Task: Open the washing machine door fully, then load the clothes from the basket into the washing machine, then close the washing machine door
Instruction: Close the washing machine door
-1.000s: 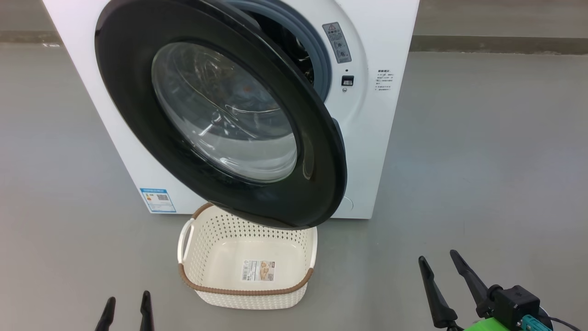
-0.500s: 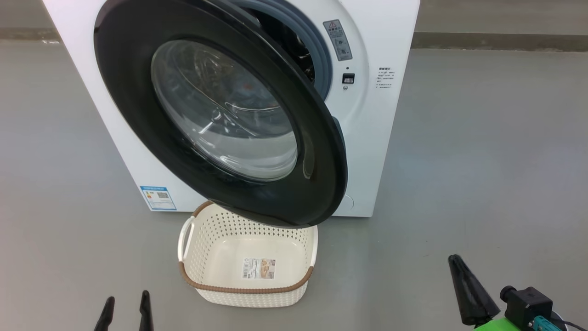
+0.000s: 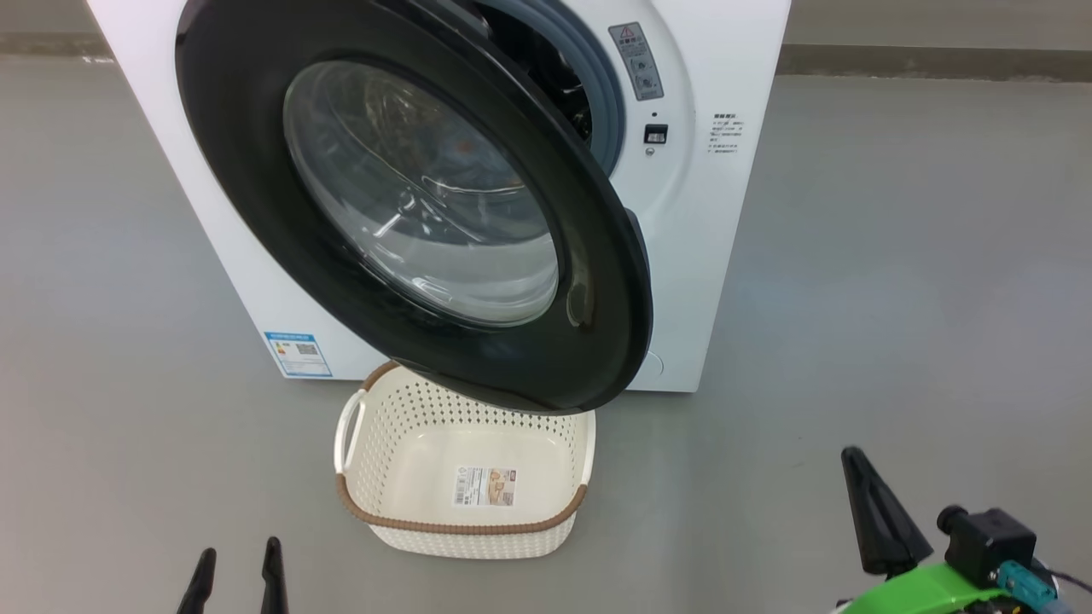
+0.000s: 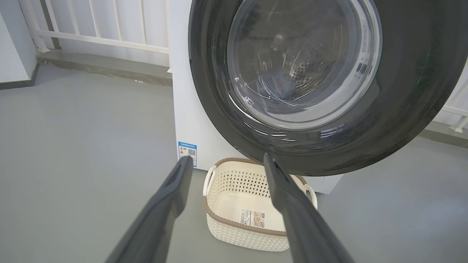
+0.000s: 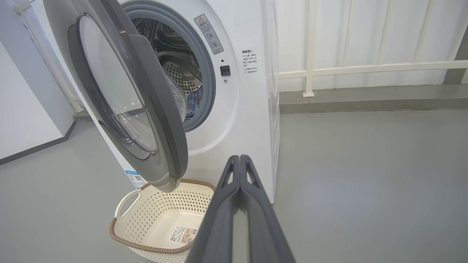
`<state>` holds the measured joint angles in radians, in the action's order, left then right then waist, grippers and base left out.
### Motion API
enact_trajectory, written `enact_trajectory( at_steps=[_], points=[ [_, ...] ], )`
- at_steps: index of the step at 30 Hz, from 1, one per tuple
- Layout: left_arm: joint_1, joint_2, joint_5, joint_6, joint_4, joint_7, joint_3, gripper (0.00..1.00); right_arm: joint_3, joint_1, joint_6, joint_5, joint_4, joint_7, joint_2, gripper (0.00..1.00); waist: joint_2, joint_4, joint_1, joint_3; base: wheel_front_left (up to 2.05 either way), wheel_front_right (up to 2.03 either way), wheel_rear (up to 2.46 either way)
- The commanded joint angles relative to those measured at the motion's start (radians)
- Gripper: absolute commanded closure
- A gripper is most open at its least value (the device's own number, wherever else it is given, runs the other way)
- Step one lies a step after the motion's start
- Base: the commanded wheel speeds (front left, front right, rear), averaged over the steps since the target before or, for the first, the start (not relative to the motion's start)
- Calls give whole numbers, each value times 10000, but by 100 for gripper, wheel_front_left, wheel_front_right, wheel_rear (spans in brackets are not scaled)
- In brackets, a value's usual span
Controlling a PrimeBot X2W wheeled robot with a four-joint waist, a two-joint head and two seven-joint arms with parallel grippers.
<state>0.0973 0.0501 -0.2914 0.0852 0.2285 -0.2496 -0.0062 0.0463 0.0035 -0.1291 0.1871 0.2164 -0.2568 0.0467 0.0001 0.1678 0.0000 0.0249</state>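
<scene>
The washing machine [image 3: 725, 51] stands in front of me, its round black door [image 3: 256, 188] swung partly open over the basket [image 3: 465, 524]. Inside the cream basket I see just a label on its bottom. A bit of blue clothes [image 5: 194, 102] shows inside the steel drum [image 5: 175, 73]. My right gripper [image 3: 853, 460] hovers at the lower right, shut with nothing between its fingers [image 5: 239, 159], well clear of the door [image 5: 161, 120]. My left gripper [image 3: 237, 554] is open at the lower left, empty, in front of the basket [image 4: 234, 226] and door [image 4: 420, 109].
Grey floor [image 3: 896, 281] surrounds the machine with free room on both sides. A white railing [image 5: 365, 67] on a low kerb runs behind the machine. A white wall [image 5: 22, 120] stands to the machine's left.
My right gripper has shut, its two fingers coming together with nothing between them. The head view has shifted slightly. The door, basket and left gripper stay where they were.
</scene>
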Motion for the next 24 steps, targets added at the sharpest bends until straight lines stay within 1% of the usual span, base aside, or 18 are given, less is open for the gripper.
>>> enact_trajectory(
  at_steps=[1, 7, 12, 13, 19, 24],
  points=[
    [-429, 14, 53, 75, -266, -122, 310, 0, -195, -576, -16, 121, -290, -49, 42, 100, -1, 26, 0, -53, 0, 0, 0],
    [-506, 6, 39, 98, -257, -122, 256, 0, -296, -1557, -16, 283, -977, -49, 40, 100, -1, 117, 0, -238, 0, 0, 0],
    [-618, 3, -56, 87, -258, -122, 146, 0, -744, -2611, -16, 490, -1765, -49, 38, 100, -1, 264, 0, -455, 0, 0, 0],
    [-618, 3, -56, 87, -258, -122, 146, 0, -744, -2611, -16, 490, -1765, -49, 38, 100, -1, 264, 0, -455, 0, 0, 0],
    [-857, 2, -223, 63, -282, -122, -87, 0, -1955, -3673, -16, 722, -2151, -49, 37, 100, -1, 575, 0, -847, 0, 0, 0],
    [-1186, 2, -341, 56, -312, -122, -361, 0, -3047, -4186, -16, 675, -1714, -49, 37, 100, -1, 960, 0, -1268, 0, 0, 0]
  ],
)
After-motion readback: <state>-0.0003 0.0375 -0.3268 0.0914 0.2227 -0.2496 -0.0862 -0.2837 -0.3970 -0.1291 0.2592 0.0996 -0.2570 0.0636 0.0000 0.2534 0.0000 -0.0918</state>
